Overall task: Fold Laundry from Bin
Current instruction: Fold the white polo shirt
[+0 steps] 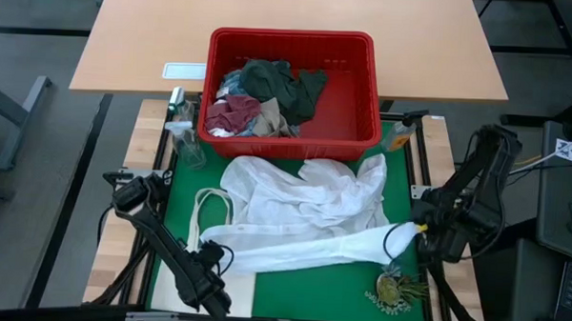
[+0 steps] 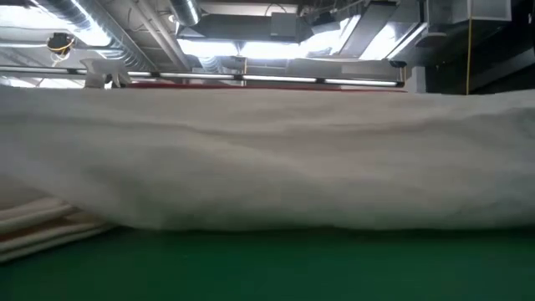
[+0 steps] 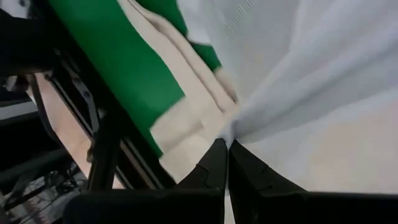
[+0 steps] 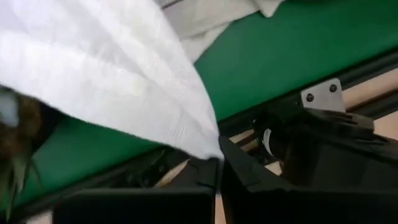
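**White garment stretched between both grippers; bin holds the remaining laundry**

A green mat [image 1: 339, 281] is laid over the work table, and most of it is covered by a large white garment [image 1: 304, 204], spread crumpled just in front of the bin. One long edge of this garment is drawn out into a band near the mat's front. At the band's left end, the cloth is pinched by the left gripper [image 3: 227, 148], whose jaws are pressed together on a corner of it. At the right end, the cloth is clamped in the same way by the right gripper [image 4: 219, 157], jaws together on the fabric, at the mat's right edge.

The red bin [image 1: 349, 120] is set at the mat's far edge. In its left half a heap is held: a dark green piece [image 1: 281, 84], a maroon piece [image 1: 234, 111], and some beige and pale cloth. Its right half is bare.

A flat cream tote bag [image 1: 213, 210] is partly covered by the garment's left side.
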{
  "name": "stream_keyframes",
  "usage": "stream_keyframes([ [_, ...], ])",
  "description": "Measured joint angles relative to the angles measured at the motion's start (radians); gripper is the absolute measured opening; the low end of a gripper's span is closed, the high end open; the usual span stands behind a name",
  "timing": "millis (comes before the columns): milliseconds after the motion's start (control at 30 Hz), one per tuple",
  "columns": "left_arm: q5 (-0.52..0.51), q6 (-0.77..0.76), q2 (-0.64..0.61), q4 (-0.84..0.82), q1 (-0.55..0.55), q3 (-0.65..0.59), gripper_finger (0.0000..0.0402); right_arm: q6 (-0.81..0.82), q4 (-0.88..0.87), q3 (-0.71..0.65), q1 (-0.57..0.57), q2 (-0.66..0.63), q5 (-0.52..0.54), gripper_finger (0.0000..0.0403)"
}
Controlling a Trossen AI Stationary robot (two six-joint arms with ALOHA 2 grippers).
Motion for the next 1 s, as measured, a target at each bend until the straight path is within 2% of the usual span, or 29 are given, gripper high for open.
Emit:
stream_keyframes([
  [233,-0.107,-0.021,-0.004,0.000,0.046,-0.013,0.0000,0.127,-0.001,-0.066,0.000,-0.125,0.067,0.0003],
  [500,-0.259,0.005,-0.025,-0.001,0.093,-0.013,0.0000,0.121,-0.001,-0.066,0.000,-0.182,0.359,0.0003],
  [667,-0.258,0.005,-0.025,-0.001,0.124,-0.068,0.0000,0.112,0.003,-0.089,0.000,-0.183,0.474,0.0003],
  [733,-0.241,0.005,-0.025,0.000,0.133,-0.108,0.0000,0.122,-0.001,-0.134,0.000,-0.183,0.444,0.0003],
  [800,-0.228,0.004,-0.025,-0.001,0.141,-0.146,0.0000,0.151,-0.002,-0.183,0.000,-0.183,0.364,0.0002],
  [1000,-0.229,0.005,-0.025,-0.001,0.156,-0.214,0.0000,0.206,0.001,-0.178,0.000,-0.171,0.307,0.0002],
])
